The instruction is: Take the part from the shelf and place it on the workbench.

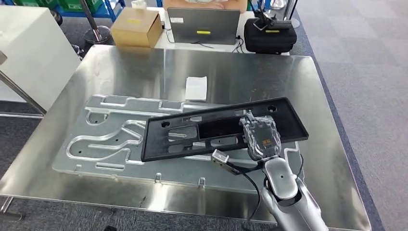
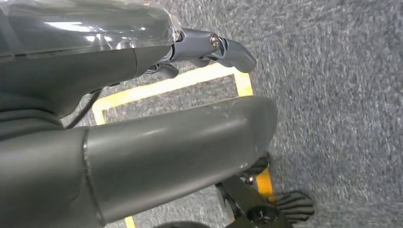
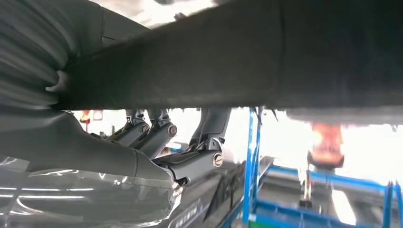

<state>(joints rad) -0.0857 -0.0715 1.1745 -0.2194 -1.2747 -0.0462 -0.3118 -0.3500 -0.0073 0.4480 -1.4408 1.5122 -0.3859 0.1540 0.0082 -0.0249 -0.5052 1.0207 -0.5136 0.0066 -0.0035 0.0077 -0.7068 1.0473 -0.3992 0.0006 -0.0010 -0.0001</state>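
The robot's right hand (image 1: 260,137) grips the long black part (image 1: 221,129) toward its right end, holding it tilted over the machined aluminium plate (image 1: 103,139) that lies on the steel desk (image 1: 327,144), the part's left end low against the plate. A small white paper (image 1: 196,88) lies on the desk just beyond the plate, while farther back a cardboard box (image 1: 137,27), a grey laptop (image 1: 203,25) and a black bag (image 1: 269,34) stand at a second table, where a person's folded arms (image 1: 204,4) rest. The left hand (image 2: 204,50) hangs over grey carpet (image 2: 332,95) crossed by yellow floor tape (image 2: 166,88), holding nothing, its fingers loosely extended.
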